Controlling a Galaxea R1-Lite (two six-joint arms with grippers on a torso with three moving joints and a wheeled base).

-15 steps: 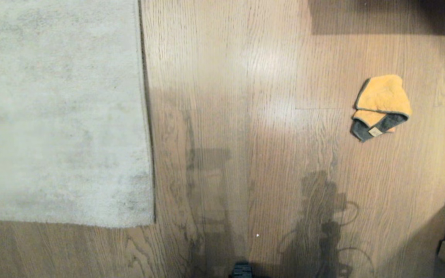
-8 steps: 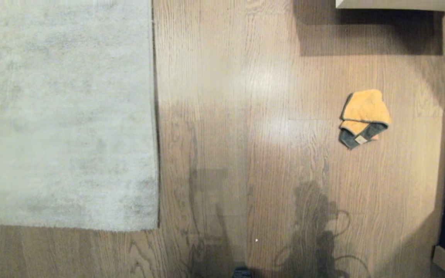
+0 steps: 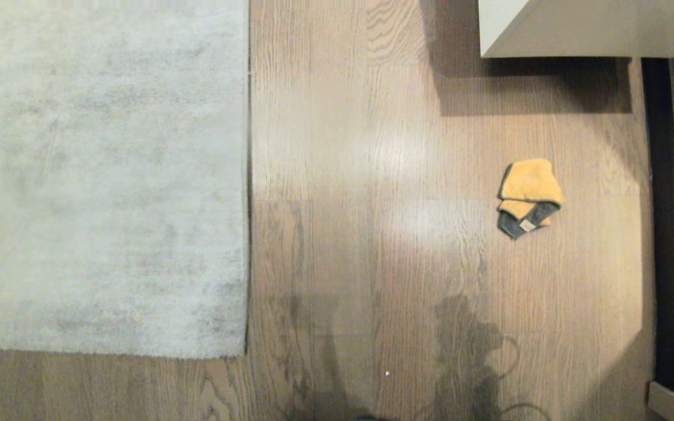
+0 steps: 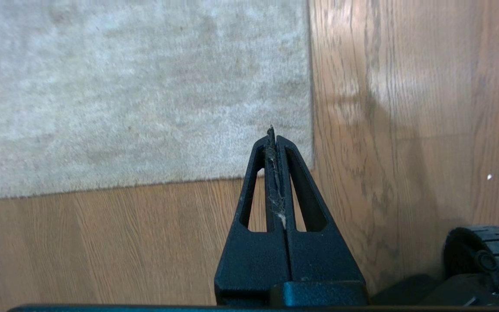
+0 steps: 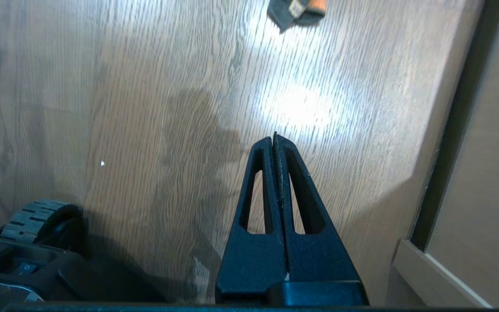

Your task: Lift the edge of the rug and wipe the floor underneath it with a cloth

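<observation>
We look down on the floor [image 3: 372, 234], brown wood-grain planks with a bright sheen patch near the middle and our own shadow falling across the near part. Filling the left side of the head view is the big pale grey rug, lying flat; the rug edge [image 3: 248, 204] runs straight away from us and turns at a near corner, with bare planks in front of it. At the far right stands a pale cabinet [image 3: 577, 29], casting a dark shadow on the planks beside it, and a dark gap runs along the right wall.

Now the cloth [image 3: 528, 197]: small, orange-yellow and fuzzy, folded over so its dark grey underside and a little tag show, lying on bare floor to the right, well apart from the rug.

Our left gripper [image 4: 274, 138] hangs above the rug's near corner with its jaws pressed together, holding nothing, only wisps of lint between the fingers. Our right gripper [image 5: 275, 141] hangs over bare planks, jaws likewise pressed together and empty, with the cloth lying well ahead of it. A black wheel [image 5: 41, 216] of our base shows low in the wrist views.
</observation>
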